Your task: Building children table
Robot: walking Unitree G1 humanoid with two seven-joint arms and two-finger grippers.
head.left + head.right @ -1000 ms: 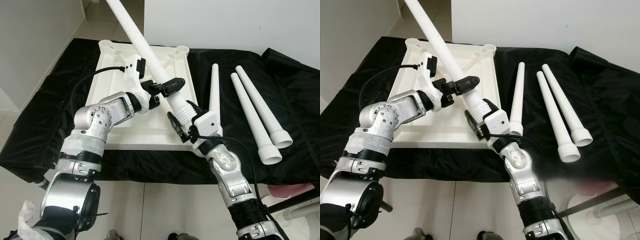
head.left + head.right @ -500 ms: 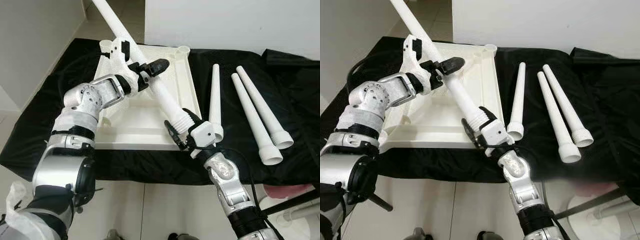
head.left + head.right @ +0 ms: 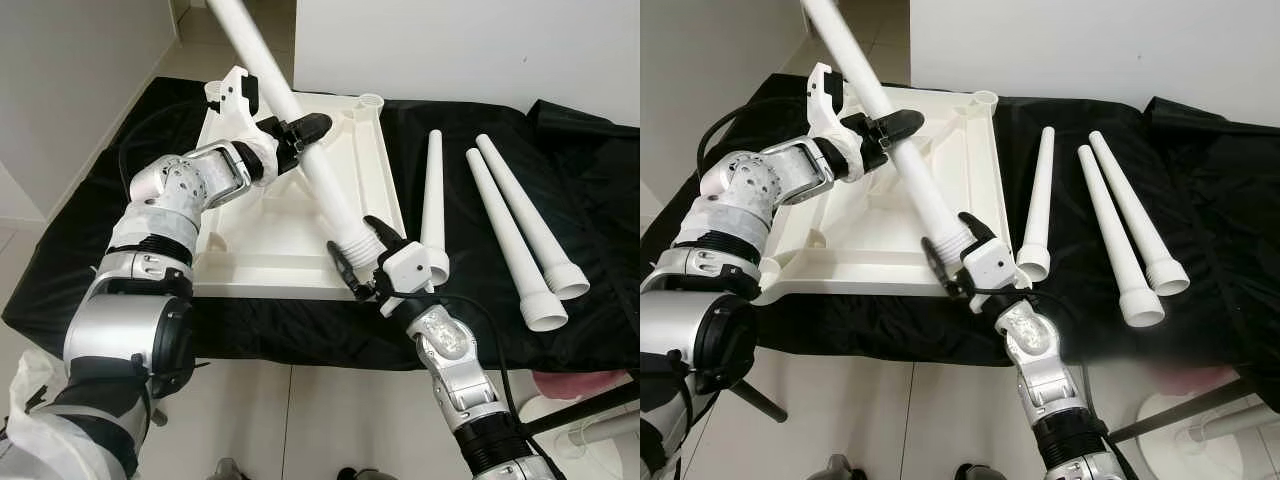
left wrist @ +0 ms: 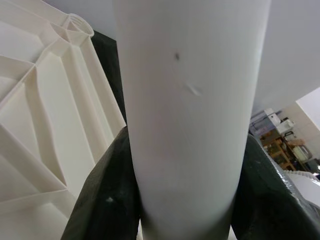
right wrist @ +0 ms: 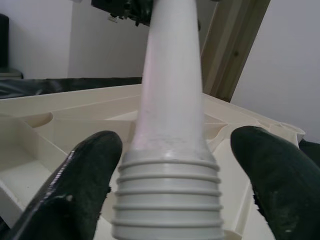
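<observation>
Fitting a leg: upturned white plastic tabletop [image 3: 290, 215] flat on black-draped worktop [image 3: 470, 250], long white tapered plastic leg [image 3: 300, 140] slanting above it. Left gripper [image 3: 290, 135] fingers clamped mid-shaft; right gripper [image 3: 362, 258] fingers spread, flanking the ribbed threaded end without gripping. Next, probably: steer threaded end into a corner socket [image 3: 371, 101], then twist.

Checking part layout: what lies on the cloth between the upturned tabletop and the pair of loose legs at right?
One loose white leg lies on the black cloth between the tabletop and the pair, in both eye views.
</observation>
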